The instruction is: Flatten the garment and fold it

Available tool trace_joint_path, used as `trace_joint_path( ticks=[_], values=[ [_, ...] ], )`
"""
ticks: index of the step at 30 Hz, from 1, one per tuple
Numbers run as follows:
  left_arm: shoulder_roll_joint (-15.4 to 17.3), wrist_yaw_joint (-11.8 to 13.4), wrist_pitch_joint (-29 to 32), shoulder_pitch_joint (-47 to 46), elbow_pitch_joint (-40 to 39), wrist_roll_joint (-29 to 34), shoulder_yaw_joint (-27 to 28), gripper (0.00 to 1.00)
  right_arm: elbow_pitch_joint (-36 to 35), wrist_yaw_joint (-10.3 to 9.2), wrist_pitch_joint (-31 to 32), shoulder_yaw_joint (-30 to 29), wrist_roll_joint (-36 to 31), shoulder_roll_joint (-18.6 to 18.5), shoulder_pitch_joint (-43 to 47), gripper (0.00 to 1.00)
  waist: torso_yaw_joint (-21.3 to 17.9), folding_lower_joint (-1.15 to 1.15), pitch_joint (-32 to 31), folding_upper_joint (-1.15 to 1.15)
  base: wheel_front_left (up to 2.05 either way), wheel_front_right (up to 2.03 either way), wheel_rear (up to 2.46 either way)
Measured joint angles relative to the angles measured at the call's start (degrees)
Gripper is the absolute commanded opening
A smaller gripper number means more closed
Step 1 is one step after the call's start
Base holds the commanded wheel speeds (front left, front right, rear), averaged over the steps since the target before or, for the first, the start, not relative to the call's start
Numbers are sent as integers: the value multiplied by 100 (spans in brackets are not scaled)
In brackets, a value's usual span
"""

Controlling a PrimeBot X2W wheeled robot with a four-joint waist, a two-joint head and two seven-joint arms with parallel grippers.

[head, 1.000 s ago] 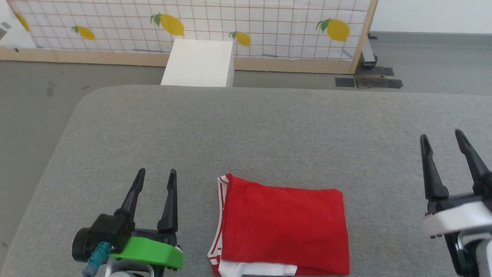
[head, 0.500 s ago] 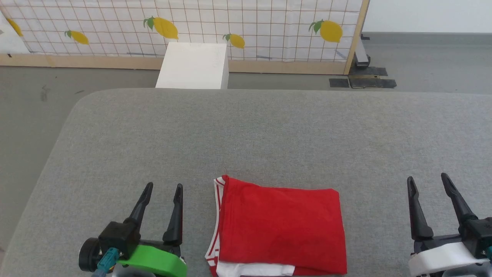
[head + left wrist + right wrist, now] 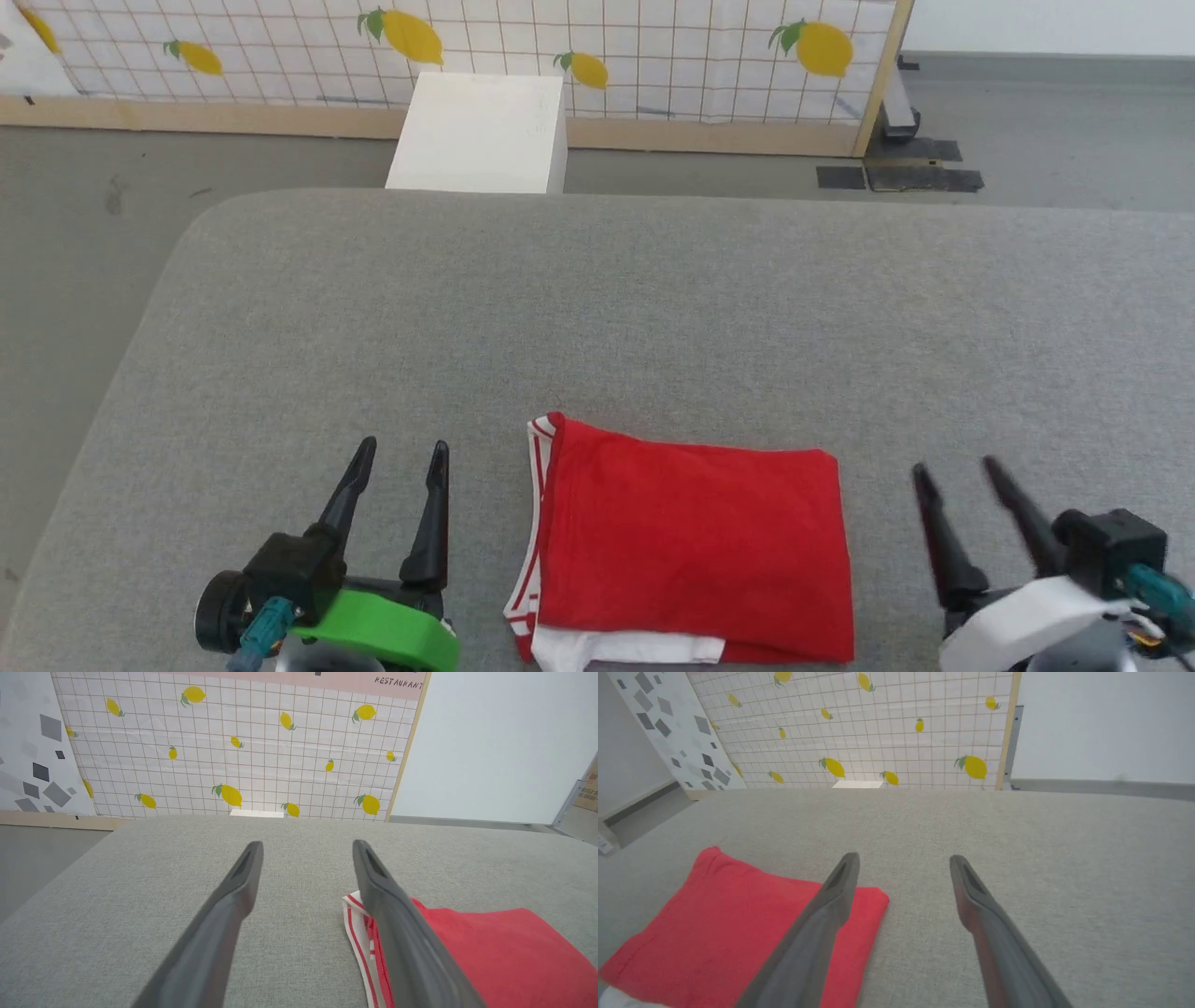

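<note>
The garment [image 3: 691, 551] lies folded into a neat red rectangle near the front edge of the grey table [image 3: 597, 308], with a white, red-striped sleeve edge showing along its left and bottom sides. My left gripper [image 3: 401, 453] stands open a little to the left of it, apart from the cloth. Right of the fold, my right gripper [image 3: 957, 469] is open too and holds nothing. The left wrist view shows the striped edge of the garment [image 3: 467, 947] beside the right finger. In the right wrist view the red garment [image 3: 728, 938] lies to the left, partly behind the left finger.
A white box [image 3: 481, 135] stands on the floor just beyond the table's far edge. Behind it runs a lemon-patterned panel [image 3: 597, 47] in a wooden frame. Grey floor [image 3: 75, 243] lies left of the table's rounded corner.
My right gripper has dropped back toward the front edge and come closer to the garment's right side. The left gripper has barely shifted. The garment lies as before; the camera has shifted slightly.
</note>
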Motion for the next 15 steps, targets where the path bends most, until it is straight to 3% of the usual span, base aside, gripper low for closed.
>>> trace_joint_path(
  ticks=[4, 7, 11, 15],
  values=[
    [1, 0, 0, -60, -18, 0, -26, 100, -37, -2, 1349, 426, 1716, -404, -45, 100, 46, 0, 130, 0, 0, 0, 0],
    [2, 0, 0, -133, -19, 0, -53, 100, -66, -2, 2364, 497, 2544, -732, -144, 100, 89, 0, 254, 0, 0, 0, 0],
    [2, 0, 0, -240, -15, 0, -101, 100, 49, -2, 3432, 404, 3198, -811, -366, 100, 173, 0, 425, 0, 0, 0, 0],
    [1, 0, 0, -359, 0, 0, -167, 100, 289, -2, 4047, 282, 3433, -637, -680, 100, 300, 0, 577, 0, 0, 0, 0]
  ],
)
